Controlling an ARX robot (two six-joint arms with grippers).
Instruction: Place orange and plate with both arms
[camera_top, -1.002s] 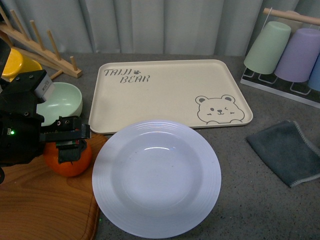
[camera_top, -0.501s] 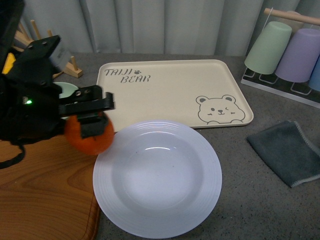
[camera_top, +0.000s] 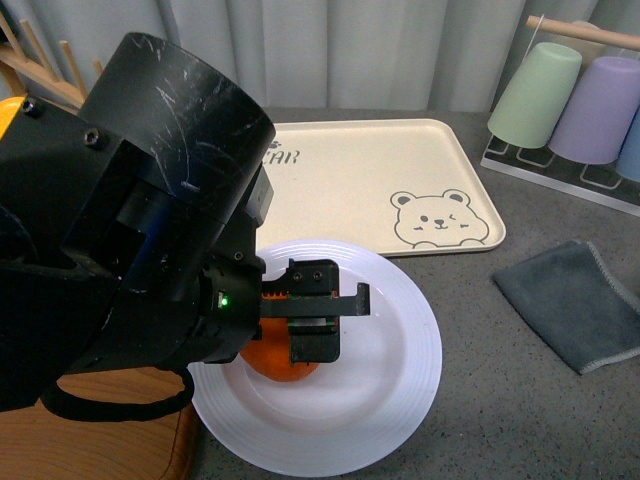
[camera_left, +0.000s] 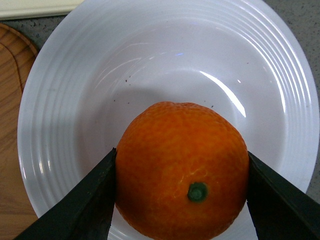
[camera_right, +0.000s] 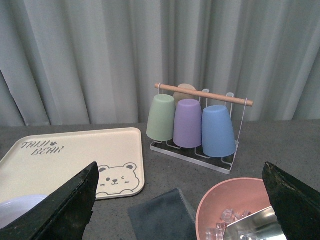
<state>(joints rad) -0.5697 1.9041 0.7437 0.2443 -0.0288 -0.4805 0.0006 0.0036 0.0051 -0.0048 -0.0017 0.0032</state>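
My left gripper (camera_top: 312, 335) is shut on the orange (camera_top: 268, 364) and holds it inside the white plate (camera_top: 400, 330), over its left half, low above or on the well. In the left wrist view the orange (camera_left: 182, 169) sits between both black fingers (camera_left: 85, 205), its green stem dot facing the camera, with the ribbed plate (camera_left: 65, 75) beneath. My right gripper (camera_right: 180, 200) is open and empty, held above the table to the right; a sliver of the plate (camera_right: 20, 210) shows at its view's lower left. The right arm is out of the front view.
The beige bear tray (camera_top: 400, 170) lies behind the plate. A grey cloth (camera_top: 575, 305) lies at the right. A rack of upside-down cups (camera_top: 580, 100) stands at the back right. A wooden board (camera_top: 90, 430) is at the front left. A pink bowl (camera_right: 240, 210) with ice sits under the right gripper.
My left arm has carried the orange from the wooden board rightward and forward, over the plate's rim and down into the plate. The arm now hides the green bowl and left table.
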